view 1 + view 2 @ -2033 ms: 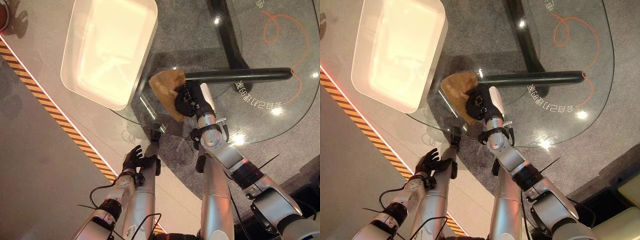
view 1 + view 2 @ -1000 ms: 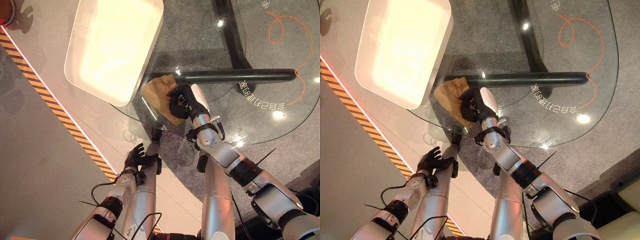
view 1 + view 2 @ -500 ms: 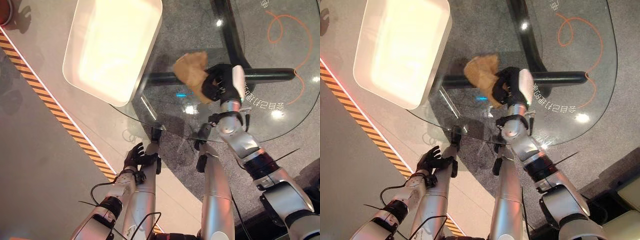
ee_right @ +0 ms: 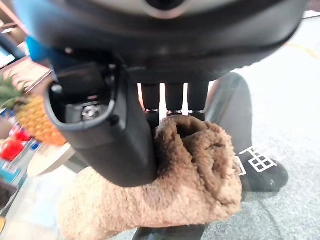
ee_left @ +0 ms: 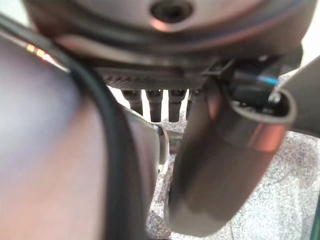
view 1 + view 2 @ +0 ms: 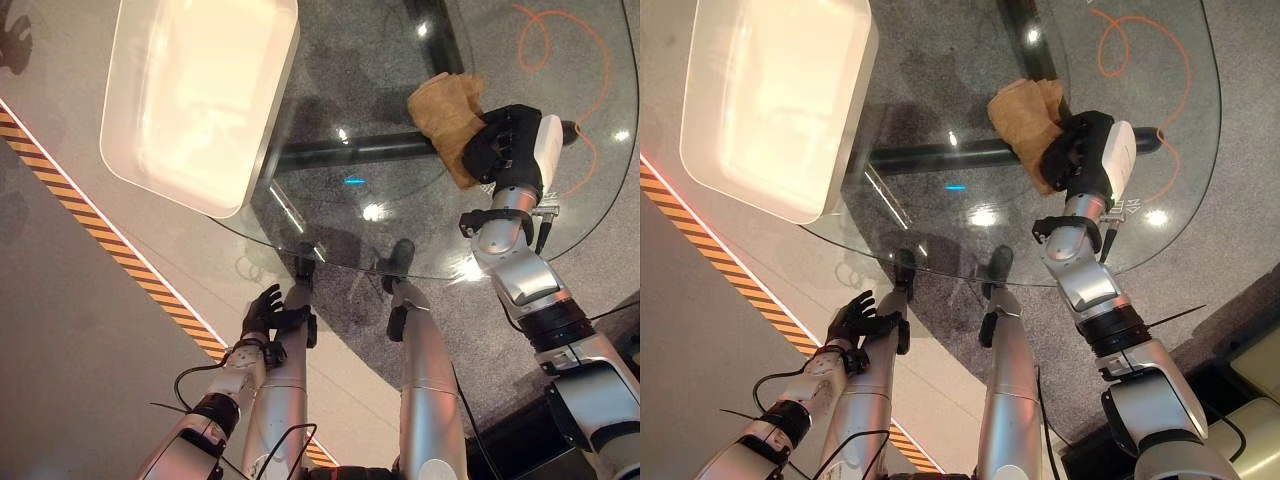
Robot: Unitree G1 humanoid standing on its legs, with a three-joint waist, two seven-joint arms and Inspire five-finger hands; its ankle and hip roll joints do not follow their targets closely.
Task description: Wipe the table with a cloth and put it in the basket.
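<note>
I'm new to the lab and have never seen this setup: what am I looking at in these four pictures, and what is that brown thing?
It is a humanoid robot with two silver arms and dark hands. Two pictures come from cameras on its head, looking down; the other two sit on its wrists, looking along each hand. Before it is a round glass table with a white basket at its left edge. The brown thing is a fluffy cloth; the right hand has its fingers curled round it, on the glass at the table's right side. The left hand hangs low by the robot's leg, fingers relaxed, holding nothing.
</note>
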